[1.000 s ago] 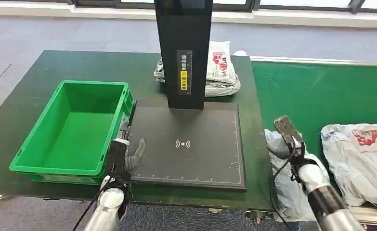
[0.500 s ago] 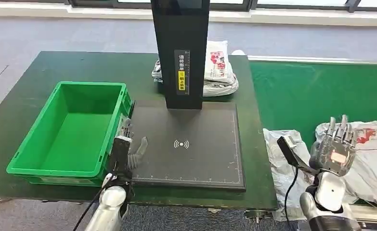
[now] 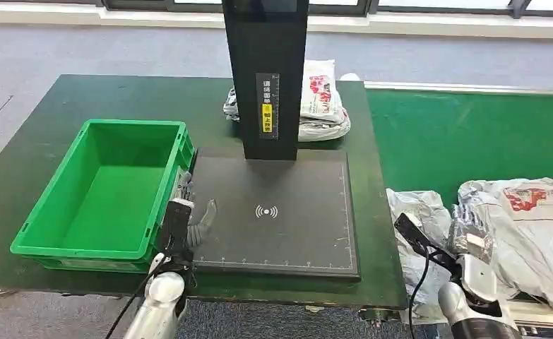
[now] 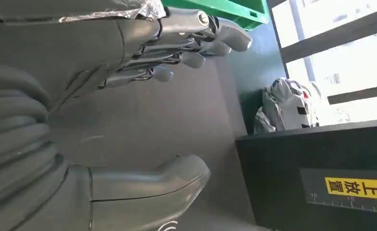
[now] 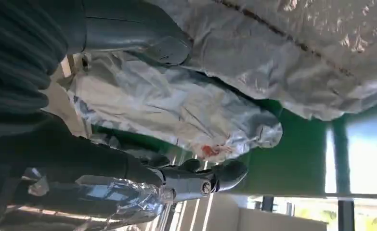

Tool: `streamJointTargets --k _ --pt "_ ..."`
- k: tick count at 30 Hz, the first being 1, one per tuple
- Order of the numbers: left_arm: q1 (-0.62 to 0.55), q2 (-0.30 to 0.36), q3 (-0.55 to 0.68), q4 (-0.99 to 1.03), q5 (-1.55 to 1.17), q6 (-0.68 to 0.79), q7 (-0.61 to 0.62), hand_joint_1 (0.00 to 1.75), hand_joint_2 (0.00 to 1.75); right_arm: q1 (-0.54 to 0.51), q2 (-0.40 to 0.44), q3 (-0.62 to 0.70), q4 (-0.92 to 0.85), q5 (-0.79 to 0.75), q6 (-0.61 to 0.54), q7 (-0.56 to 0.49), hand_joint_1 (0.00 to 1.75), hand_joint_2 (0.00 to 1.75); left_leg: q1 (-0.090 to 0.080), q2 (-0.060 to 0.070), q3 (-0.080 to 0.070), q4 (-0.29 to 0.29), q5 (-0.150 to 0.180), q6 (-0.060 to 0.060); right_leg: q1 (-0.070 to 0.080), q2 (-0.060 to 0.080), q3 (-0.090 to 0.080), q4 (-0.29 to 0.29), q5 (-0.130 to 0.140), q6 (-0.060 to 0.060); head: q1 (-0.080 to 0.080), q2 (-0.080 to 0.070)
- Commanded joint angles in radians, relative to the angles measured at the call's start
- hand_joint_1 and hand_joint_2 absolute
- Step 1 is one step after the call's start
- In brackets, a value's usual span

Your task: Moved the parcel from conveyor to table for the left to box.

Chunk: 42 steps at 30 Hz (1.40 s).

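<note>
Left hand: the left hand [image 3: 188, 224] rests over the near left corner of the scanner pad [image 3: 287, 212], just beside the green crate [image 3: 104, 187]; in the left wrist view its fingers [image 4: 186, 45] are apart from the thumb and hold nothing.
Right hand: the right hand [image 3: 471, 233] is raised over the conveyor [image 3: 471, 141], between the two parcels there, fingers pointing up and spread; the right wrist view shows the thumb [image 5: 143, 41] lying against grey wrapping and the fingers [image 5: 210, 175] apart, with nothing clamped.
Parcels on conveyor: two. One grey parcel [image 3: 418, 219] lies at the near left edge of the belt, just left of the right hand; a larger parcel with red print [image 3: 531, 226] lies just right of it.
Parcels on table: one stack of grey-and-white bags [image 3: 323, 106] at the far side, partly behind the black post [image 3: 266, 78].
Crate: one, on the table [image 3: 82, 99] left of the pad.
Pad: one, dark, with a white wireless mark.
</note>
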<state>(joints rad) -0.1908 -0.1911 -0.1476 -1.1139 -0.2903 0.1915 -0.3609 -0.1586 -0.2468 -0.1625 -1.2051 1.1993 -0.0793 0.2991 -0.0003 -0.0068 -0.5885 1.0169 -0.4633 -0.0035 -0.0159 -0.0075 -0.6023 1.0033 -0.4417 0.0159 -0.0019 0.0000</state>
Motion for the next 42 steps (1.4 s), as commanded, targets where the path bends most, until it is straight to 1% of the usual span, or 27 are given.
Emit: streamJointTargets --k 1,5,6,7,8,9,10,12,14,16,19,20,21,26,31,33,34,38,39,40,41,42 --pt "-0.022 0.017 0.032 0.029 -0.003 -0.008 0.006 0.0 1.75 -0.039 0.043 -0.015 0.076 -0.007 0.014 -0.003 0.0 1.75 0.001 0.004 0.004 -0.002 -0.001 -0.001 0.001 0.003 0.004 -0.003 0.001 -0.001 0.0 0.0" --pt "-0.022 0.017 0.032 0.029 -0.003 -0.008 0.006 0.0 1.75 -0.039 0.043 -0.015 0.076 -0.007 0.014 -0.003 0.0 1.75 0.001 0.003 0.003 -0.002 0.0 -0.001 0.001 0.003 0.003 -0.002 0.001 -0.001 0.0 0.0" --pt "-0.025 0.019 0.029 0.033 -0.005 -0.016 0.009 0.0 1.75 -0.029 0.035 0.003 0.078 -0.066 0.134 -0.027 0.0 1.75 0.001 0.003 0.003 -0.002 0.0 -0.001 0.001 0.003 0.002 -0.002 0.001 -0.001 0.0 0.0" --pt "-0.027 0.019 0.028 0.036 -0.005 -0.021 0.01 0.0 1.75 -0.013 0.027 0.023 0.079 -0.068 0.161 -0.017 0.0 1.75 0.001 0.003 0.004 -0.002 0.0 -0.001 0.001 0.003 0.003 -0.003 0.001 -0.001 0.0 0.0" --pt "-0.028 0.019 0.028 0.036 -0.005 -0.022 0.01 0.0 1.75 -0.003 0.026 0.031 0.082 -0.067 0.164 -0.017 0.0 1.75 0.001 0.004 0.005 -0.003 0.0 -0.001 0.001 0.004 0.004 -0.003 0.001 -0.002 0.0 0.0" --pt "-0.028 0.018 0.025 0.035 -0.009 -0.027 0.016 0.0 1.75 0.012 0.016 0.051 0.087 -0.061 0.198 0.002 0.0 1.75 0.001 0.002 0.004 -0.002 0.0 -0.001 0.001 0.002 0.004 -0.003 0.001 -0.001 0.0 0.0" --pt "-0.028 0.018 0.025 0.034 -0.01 -0.028 0.018 0.0 1.75 0.018 0.013 0.056 0.087 -0.057 0.205 0.007 0.0 1.75 0.002 0.002 0.005 -0.003 0.0 -0.001 0.002 0.002 0.005 -0.004 0.001 -0.002 0.0 0.0" --pt "-0.025 0.017 0.022 0.026 -0.014 -0.032 0.026 0.0 1.75 0.048 0.0 0.069 0.066 -0.063 0.26 0.018 0.0 1.75 0.001 0.001 0.003 -0.001 0.0 -0.001 0.001 0.001 0.003 -0.002 0.0 -0.001 0.0 0.0" --pt "-0.024 0.018 0.02 0.023 -0.017 -0.037 0.032 0.0 1.75 0.078 -0.014 0.077 0.041 -0.077 0.299 0.02 0.0 1.75 0.001 0.001 0.006 -0.004 0.0 -0.001 0.001 0.001 0.005 -0.004 0.0 -0.002 0.0 0.0" --pt "-0.023 0.017 0.019 0.023 -0.017 -0.038 0.033 0.0 1.75 0.087 -0.018 0.075 0.038 -0.079 0.303 0.021 0.0 1.75 0.001 0.0 0.002 -0.001 0.0 0.0 0.001 0.0 0.002 -0.001 0.0 -0.001 0.0 0.0" --pt "-0.023 0.018 0.018 0.023 -0.018 -0.04 0.034 0.0 1.75 0.091 -0.022 0.081 0.033 -0.077 0.321 0.023 0.0 1.75 0.001 0.001 0.004 -0.002 -0.001 -0.001 0.001 0.001 0.003 -0.002 0.0 -0.001 0.0 0.0" --pt "-0.024 0.018 0.016 0.023 -0.018 -0.041 0.035 0.0 1.75 0.096 -0.022 0.078 0.029 -0.083 0.329 0.024 1.59 1.75 0.001 0.001 0.002 -0.001 0.0 -0.001 0.001 0.001 0.002 -0.002 0.0 -0.001 0.0 0.0" --pt "-0.022 0.017 0.015 0.021 -0.019 -0.04 0.037 0.0 1.75 0.101 -0.017 0.067 0.022 -0.095 0.324 0.019 1.75 1.75 0.001 0.002 0.004 -0.003 -0.001 -0.001 0.001 0.002 0.004 -0.003 0.0 -0.001 0.0 0.0" --pt "-0.015 0.022 0.008 0.018 -0.021 -0.042 0.043 0.0 1.75 0.123 -0.004 0.053 -0.019 -0.112 0.329 0.013 1.75 1.75 0.001 0.0 0.003 -0.001 0.0 -0.001 0.001 -0.001 0.003 -0.002 0.0 -0.001 0.0 0.0" --pt "-0.002 0.014 0.008 0.012 -0.02 -0.034 0.045 0.0 1.75 0.102 0.022 0.04 0.0 -0.111 0.324 0.013 1.75 1.75 0.001 0.002 0.006 -0.003 0.0 -0.001 0.002 0.002 0.006 -0.004 0.0 -0.002 0.0 0.0" --pt "0.0 0.01 0.007 0.007 -0.021 -0.034 0.046 0.0 1.75 0.099 0.028 0.032 -0.001 -0.112 0.32 0.013 1.75 1.75 0.001 0.001 0.004 -0.002 0.0 -0.001 0.001 0.001 0.003 -0.002 0.0 -0.001 0.0 0.0" --pt "0.001 0.01 0.007 0.005 -0.023 -0.036 0.048 0.0 1.75 0.099 0.038 0.017 -0.006 -0.123 0.312 0.006 1.75 1.75 0.001 0.002 0.005 -0.002 -0.001 -0.001 0.002 0.001 0.005 -0.003 0.0 -0.001 0.0 0.0" --pt "0.006 0.011 0.011 -0.001 -0.025 -0.041 0.05 0.0 1.75 0.078 0.074 -0.046 -0.018 -0.235 0.286 -0.056 1.75 1.75 0.001 0.002 0.004 -0.002 0.0 -0.001 0.002 0.001 0.004 -0.003 0.0 -0.001 0.0 0.0" --pt "0.008 0.014 0.013 0.0 -0.025 -0.044 0.049 0.0 1.75 0.055 0.094 -0.077 -0.003 -0.338 0.282 -0.114 1.75 1.75 0.001 0.002 0.003 -0.001 0.0 -0.001 0.001 0.001 0.003 -0.002 0.0 -0.001 0.0 0.0" --pt "0.006 0.017 0.013 0.004 -0.025 -0.045 0.047 0.0 1.75 0.035 0.093 -0.083 0.016 -0.409 0.292 -0.146 1.75 1.75 0.001 0.004 0.005 -0.003 -0.001 -0.001 0.001 0.003 0.004 -0.003 0.0 -0.002 0.0 0.0" --pt "0.0 0.02 0.013 0.013 -0.024 -0.044 0.04 0.0 1.75 0.014 0.095 -0.102 0.04 -0.527 0.321 -0.201 1.75 1.75 0.001 0.004 0.004 -0.002 0.0 -0.001 0.001 0.004 0.003 -0.002 0.001 -0.001 0.0 0.0" --pt "-0.005 0.021 0.014 0.022 -0.022 -0.044 0.036 0.0 1.75 0.006 0.083 -0.089 0.053 -0.542 0.316 -0.2 1.75 1.75 0.001 0.004 0.003 -0.001 0.0 -0.001 0.001 0.004 0.002 -0.001 0.001 -0.001 0.0 0.0"
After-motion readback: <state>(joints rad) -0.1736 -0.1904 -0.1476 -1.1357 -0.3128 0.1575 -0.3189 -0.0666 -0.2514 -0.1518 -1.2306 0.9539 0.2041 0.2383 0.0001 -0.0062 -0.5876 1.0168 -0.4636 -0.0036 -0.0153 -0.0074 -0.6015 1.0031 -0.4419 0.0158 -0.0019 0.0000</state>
